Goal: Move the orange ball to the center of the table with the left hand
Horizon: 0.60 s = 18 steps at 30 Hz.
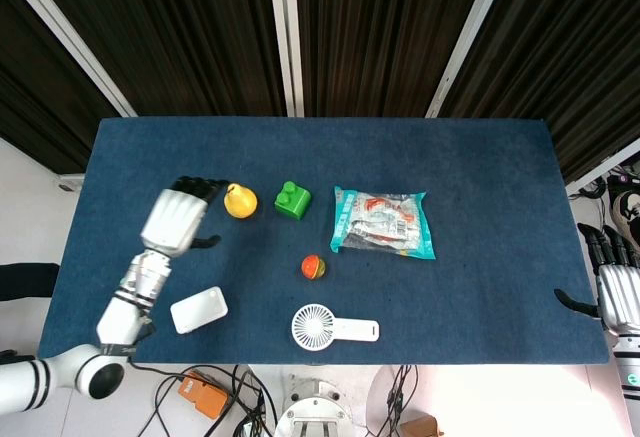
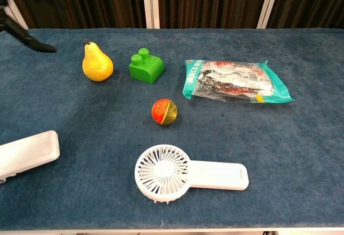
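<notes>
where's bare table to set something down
Free: the right end beyond the snack bag, and the far strip behind the pear and green block. Crowded: near middle, around the ball and fan.

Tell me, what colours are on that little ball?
The ball is orange-red with a yellow-green patch; chest view shows it best.

Orange ball (image 2: 164, 112) alone on blue table (image 2: 301, 138), between green block (image 2: 146, 65) and fan (image 2: 188, 174).
</notes>
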Tool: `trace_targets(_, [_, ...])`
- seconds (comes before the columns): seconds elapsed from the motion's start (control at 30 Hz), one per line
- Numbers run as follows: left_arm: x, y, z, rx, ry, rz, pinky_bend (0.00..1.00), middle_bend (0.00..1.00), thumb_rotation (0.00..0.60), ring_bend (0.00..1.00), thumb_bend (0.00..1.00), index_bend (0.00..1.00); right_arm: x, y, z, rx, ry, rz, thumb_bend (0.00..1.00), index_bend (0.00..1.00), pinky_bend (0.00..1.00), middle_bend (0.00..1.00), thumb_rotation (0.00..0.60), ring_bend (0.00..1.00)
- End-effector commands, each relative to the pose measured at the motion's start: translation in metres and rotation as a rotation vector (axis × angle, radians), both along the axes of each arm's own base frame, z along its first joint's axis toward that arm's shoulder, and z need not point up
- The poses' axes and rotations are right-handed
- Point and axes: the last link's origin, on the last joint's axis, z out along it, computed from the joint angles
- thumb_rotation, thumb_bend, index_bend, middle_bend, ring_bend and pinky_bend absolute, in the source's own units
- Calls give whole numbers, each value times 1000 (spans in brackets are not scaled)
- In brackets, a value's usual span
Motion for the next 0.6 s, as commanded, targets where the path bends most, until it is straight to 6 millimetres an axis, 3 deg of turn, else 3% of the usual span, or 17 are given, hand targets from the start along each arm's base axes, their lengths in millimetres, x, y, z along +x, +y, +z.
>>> trace_targets(0.03, [-71, -19, 40, 102, -37, 181, 152, 173, 600, 124, 0, 159, 0, -1, 2, 3, 8, 1, 279, 36, 137, 156, 600, 0])
trace_targets(0.13, [-102, -29, 54, 136, -26, 248, 52, 63, 600, 7, 0, 89, 1, -3, 4, 4, 7, 12, 279, 19, 136, 150, 600, 0])
trace_targets(0.37, [-135, -67, 58, 184, 4, 255, 38, 26, 600, 0, 0, 70, 7, -4, 1, 25, -2, 35, 279, 0, 99, 92, 600, 0])
trace_targets(0.6, [-128, -111, 47, 155, 25, 199, 37, 27, 600, 0, 0, 70, 12, -3, -4, 37, -6, 45, 279, 0, 93, 88, 600, 0])
